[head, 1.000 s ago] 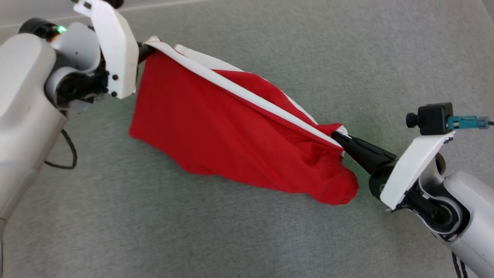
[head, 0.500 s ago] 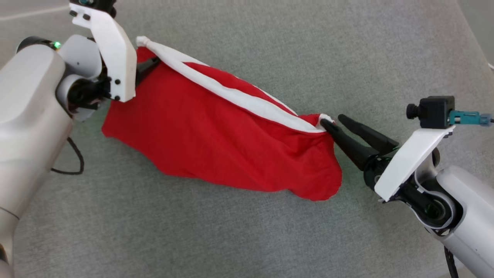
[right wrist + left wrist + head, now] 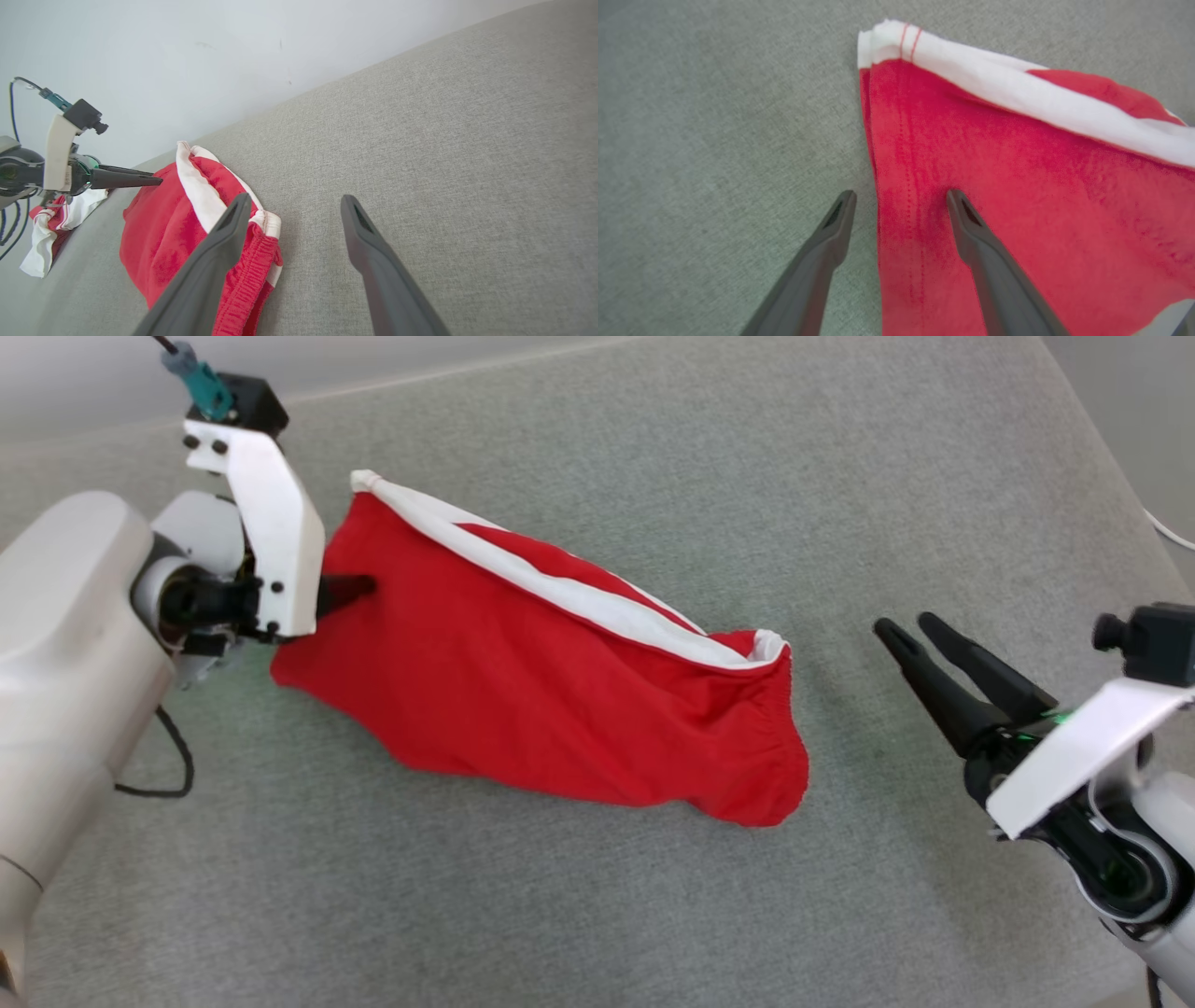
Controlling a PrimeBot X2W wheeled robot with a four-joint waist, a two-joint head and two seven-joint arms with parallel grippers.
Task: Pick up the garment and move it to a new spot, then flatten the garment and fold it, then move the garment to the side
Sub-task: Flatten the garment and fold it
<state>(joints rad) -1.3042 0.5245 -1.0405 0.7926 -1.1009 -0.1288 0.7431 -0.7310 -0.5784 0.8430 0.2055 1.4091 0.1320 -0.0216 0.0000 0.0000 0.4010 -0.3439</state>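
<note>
The garment [image 3: 560, 709], red shorts with a white side stripe and an elastic waistband, lies loosely spread on the grey fabric surface [image 3: 653, 915]. My left gripper [image 3: 359, 586] hovers at its left end, open, one finger above the red cloth and one beside its edge, as the left wrist view shows: left gripper [image 3: 900, 195], garment [image 3: 1017, 186]. My right gripper [image 3: 906, 627] stands open, apart from the waistband end, with nothing between its fingers. In the right wrist view the right gripper [image 3: 295, 199] sits just right of the garment [image 3: 159, 233], and the left gripper [image 3: 156, 179] shows beyond.
A second red-and-white cloth [image 3: 42, 233] lies past the far end of the surface. A black cable [image 3: 159, 775] loops under my left arm and a white cable [image 3: 1167, 532] runs at the right edge. A pale wall [image 3: 233, 46] stands behind.
Both grippers have opened and let go of the garment's ends. The garment has sagged onto the surface. My right gripper has drawn back to the right, away from the waistband.
</note>
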